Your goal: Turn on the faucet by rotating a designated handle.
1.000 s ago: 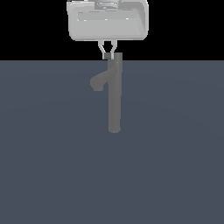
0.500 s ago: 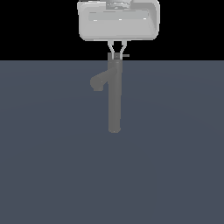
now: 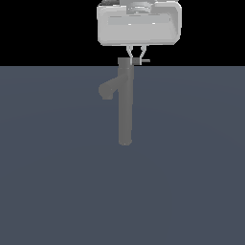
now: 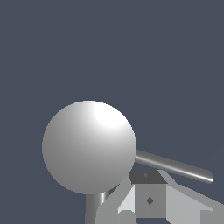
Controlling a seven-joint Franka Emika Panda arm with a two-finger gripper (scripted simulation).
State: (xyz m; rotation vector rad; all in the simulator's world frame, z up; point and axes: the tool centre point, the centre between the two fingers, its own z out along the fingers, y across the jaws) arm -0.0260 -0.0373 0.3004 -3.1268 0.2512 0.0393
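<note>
The faucet (image 3: 125, 105) is a tall grey column with a stubby spout (image 3: 107, 89) branching toward the exterior view's left. The thin handle (image 3: 145, 61) sticks out from its top cap toward the exterior view's right. My gripper (image 3: 135, 60) hangs from above with its fingertips at the level of the cap, right beside the root of the handle. In the wrist view the round cap (image 4: 89, 147) fills the middle and the handle (image 4: 175, 167) runs out from it just past my gripper (image 4: 150, 192). The fingers meet at a seam and hold nothing.
A flat dark grey floor (image 3: 191, 167) spreads all around the faucet. The gripper's pale body (image 3: 139, 24) sits above the faucet's top.
My gripper has moved toward the exterior view's right along the faucet's top. The handle now shows farther out on the right of the cap.
</note>
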